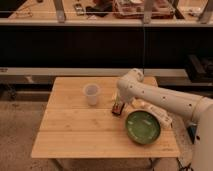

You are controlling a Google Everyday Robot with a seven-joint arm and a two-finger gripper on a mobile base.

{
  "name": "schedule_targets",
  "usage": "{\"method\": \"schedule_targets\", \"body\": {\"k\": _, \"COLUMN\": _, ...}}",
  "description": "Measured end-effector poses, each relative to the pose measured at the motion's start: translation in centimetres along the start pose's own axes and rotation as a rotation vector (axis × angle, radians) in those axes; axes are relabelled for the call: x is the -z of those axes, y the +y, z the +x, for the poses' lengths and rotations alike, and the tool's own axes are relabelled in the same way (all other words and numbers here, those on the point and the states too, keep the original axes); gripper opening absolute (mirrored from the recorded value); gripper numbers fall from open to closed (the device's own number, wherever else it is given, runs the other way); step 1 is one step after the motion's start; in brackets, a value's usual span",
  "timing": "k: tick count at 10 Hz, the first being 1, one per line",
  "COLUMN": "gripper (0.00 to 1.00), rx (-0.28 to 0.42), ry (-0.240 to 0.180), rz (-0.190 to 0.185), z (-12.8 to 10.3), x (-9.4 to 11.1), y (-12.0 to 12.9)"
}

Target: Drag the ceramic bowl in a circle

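Note:
The ceramic bowl (143, 127), wide, shallow and green with a darker rim, sits on the right front part of the wooden table (75, 135). My gripper (118, 108) points down at the tabletop just left of and behind the bowl, a short gap away from its rim. It is open and holds nothing. The white arm reaches in from the right, passing behind the bowl.
A small translucent whitish cup (92, 94) stands upright left of the gripper. Behind the table runs a dark shelf unit with a cluttered counter on top. The table's right edge lies close to the bowl.

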Motion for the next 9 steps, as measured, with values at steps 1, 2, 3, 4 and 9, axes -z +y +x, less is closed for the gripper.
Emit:
{"method": "schedule_targets", "body": {"k": 1, "gripper": 0.80, "rx": 0.034, "ry": -0.013, "rz": -0.003, "z": -1.9, "x": 0.4, "y": 0.5}}
{"method": "schedule_targets", "body": {"k": 2, "gripper": 0.80, "rx": 0.052, "ry": -0.024, "rz": -0.001, "z": -3.1, "x": 0.7, "y": 0.7}}
{"method": "schedule_targets", "body": {"k": 3, "gripper": 0.80, "rx": 0.064, "ry": -0.041, "rz": 0.009, "z": -4.5, "x": 0.8, "y": 1.0}}
{"method": "schedule_targets", "body": {"k": 4, "gripper": 0.80, "rx": 0.065, "ry": -0.067, "rz": 0.024, "z": -6.0, "x": 0.4, "y": 1.6}}
{"method": "schedule_targets", "body": {"k": 9, "gripper": 0.65, "rx": 0.050, "ry": -0.089, "rz": 0.034, "z": -7.6, "x": -3.1, "y": 4.8}}
